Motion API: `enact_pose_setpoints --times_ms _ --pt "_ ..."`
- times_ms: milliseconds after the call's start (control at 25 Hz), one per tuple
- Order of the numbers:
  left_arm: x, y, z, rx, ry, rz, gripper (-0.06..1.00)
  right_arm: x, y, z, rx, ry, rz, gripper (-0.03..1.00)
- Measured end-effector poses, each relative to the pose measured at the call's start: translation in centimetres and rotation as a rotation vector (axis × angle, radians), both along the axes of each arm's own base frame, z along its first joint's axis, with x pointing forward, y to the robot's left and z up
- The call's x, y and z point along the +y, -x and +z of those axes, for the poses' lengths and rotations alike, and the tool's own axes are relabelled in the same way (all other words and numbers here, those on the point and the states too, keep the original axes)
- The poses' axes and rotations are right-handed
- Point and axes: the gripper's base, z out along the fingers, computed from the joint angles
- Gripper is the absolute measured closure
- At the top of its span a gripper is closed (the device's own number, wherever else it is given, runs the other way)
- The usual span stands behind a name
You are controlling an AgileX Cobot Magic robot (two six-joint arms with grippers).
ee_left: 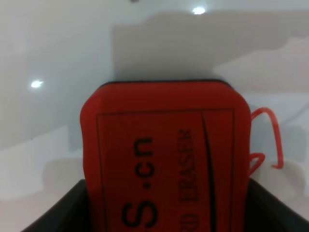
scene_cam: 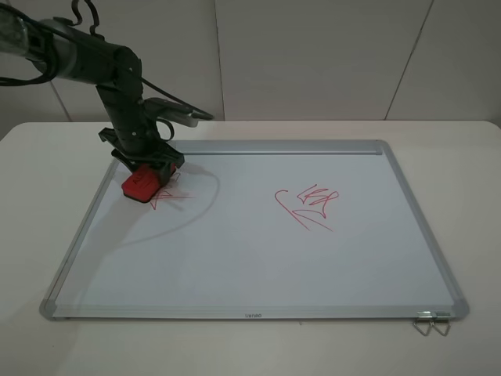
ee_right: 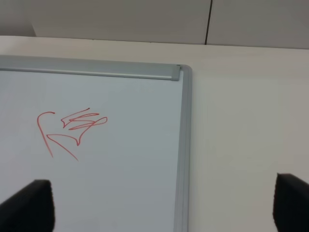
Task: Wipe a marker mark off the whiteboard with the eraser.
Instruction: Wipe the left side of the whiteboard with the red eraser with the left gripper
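My left gripper [scene_cam: 149, 168] clamped eraser [scene_cam: 141, 185] on whiteboard [scene_cam: 258, 258]; long axis 1-to-7 o'clock, free end toward 7; marker mark [scene_cam: 174, 196] touching at 4. My right gripper [ee_right: 159, 205] gaped wide.

Bright, even light falls from overhead, with no harsh contrast; a soft grey shadow of the arm [scene_cam: 117, 86] spreads over the whiteboard [scene_cam: 313, 266] just beside the left claw [scene_cam: 146, 167]; two small lamp reflections glint on the board ahead of that claw; the eraser [ee_left: 164, 154], close to the lens, looks slightly soft; the right claw [ee_right: 164, 212] shows its fingers [ee_right: 29, 205] as dark, unfocused blurs.
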Motion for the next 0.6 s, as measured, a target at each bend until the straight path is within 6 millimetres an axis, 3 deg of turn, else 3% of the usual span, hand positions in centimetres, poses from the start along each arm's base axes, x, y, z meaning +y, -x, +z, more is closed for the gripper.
enact_pose_setpoints --times_ms 200,600 --pt "-1.2 0.4 0.0 0.005 0.012 -0.065 0.37 0.0 0.0 0.0 0.000 0.000 0.000 0.14" --pt "-8.1 3.5 -0.1 0.032 0.075 -0.258 0.37 0.0 0.0 0.0 0.000 0.000 0.000 0.14"
